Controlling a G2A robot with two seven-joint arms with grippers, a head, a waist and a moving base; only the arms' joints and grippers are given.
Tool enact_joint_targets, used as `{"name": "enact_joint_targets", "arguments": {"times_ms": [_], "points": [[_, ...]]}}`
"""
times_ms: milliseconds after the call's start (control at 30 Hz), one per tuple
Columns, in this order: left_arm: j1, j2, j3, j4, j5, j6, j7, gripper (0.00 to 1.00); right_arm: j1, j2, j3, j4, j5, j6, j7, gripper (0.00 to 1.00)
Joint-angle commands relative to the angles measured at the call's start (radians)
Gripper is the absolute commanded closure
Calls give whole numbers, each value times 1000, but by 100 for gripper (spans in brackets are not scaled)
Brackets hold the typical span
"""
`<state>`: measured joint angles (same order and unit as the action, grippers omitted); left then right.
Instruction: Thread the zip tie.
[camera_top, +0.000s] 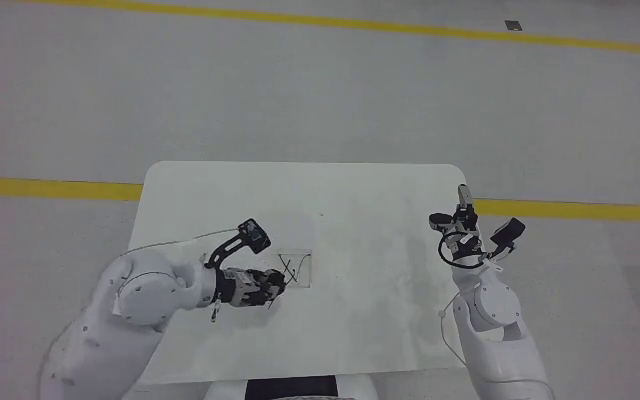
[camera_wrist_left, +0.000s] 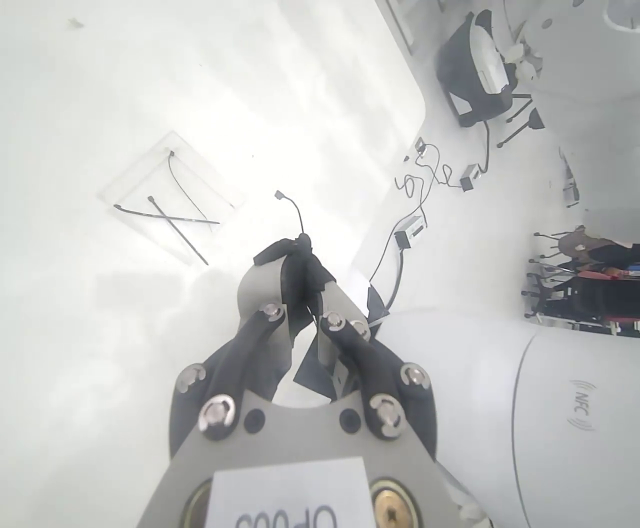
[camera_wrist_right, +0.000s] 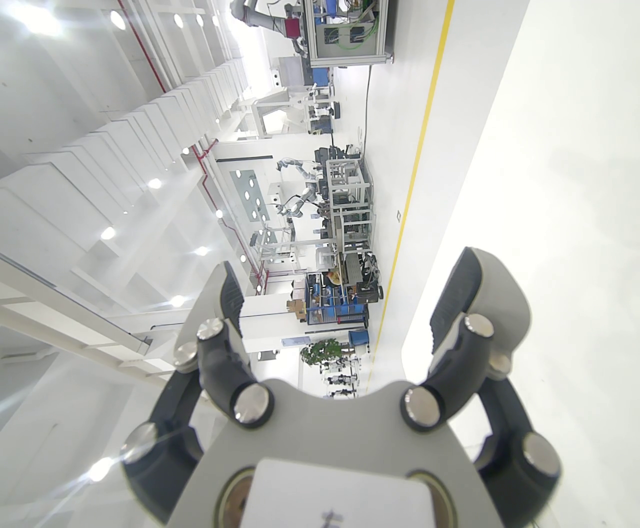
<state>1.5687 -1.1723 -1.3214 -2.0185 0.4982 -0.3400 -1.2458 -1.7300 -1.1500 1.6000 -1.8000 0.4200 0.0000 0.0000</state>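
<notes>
At the near left of the white worktop, the left end effector hung over the surface. Its black-wrapped fingers were clenched on a thin black zip tie. A short stretch of the tie rose clear of the fingertips and bent over to end in its small square head. That head was held free in the air, touching nothing else. How much of the strap ran back between the fingers could not be told.

Just beside that end effector, toward the middle of the worktop, a shallow clear tray lay flat on the surface. Three spare ties rested inside it. Two straight ones crossed over each other, and a third curved from one corner toward them. The held tie and the tray were apart.

Well over to the right, at the worktop's right edge, the right end effector was raised and pointed away from the robot toward the room beyond. Its two ribbed pads were spread wide, released.
</notes>
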Motion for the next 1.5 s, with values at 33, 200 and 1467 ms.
{"name": "enact_joint_targets", "arguments": {"times_ms": [33,200,1467], "points": [[1,-1,0,-1,1,0,0,100,0,0,0,0,0,0,0,0],[1,-1,0,-1,1,0,0,100,0,0,0,0,0,0,0,0],[-243,262,35,401,-917,0,-144,100,4,-1,-1,-3,-3,-1,1,0]]}}
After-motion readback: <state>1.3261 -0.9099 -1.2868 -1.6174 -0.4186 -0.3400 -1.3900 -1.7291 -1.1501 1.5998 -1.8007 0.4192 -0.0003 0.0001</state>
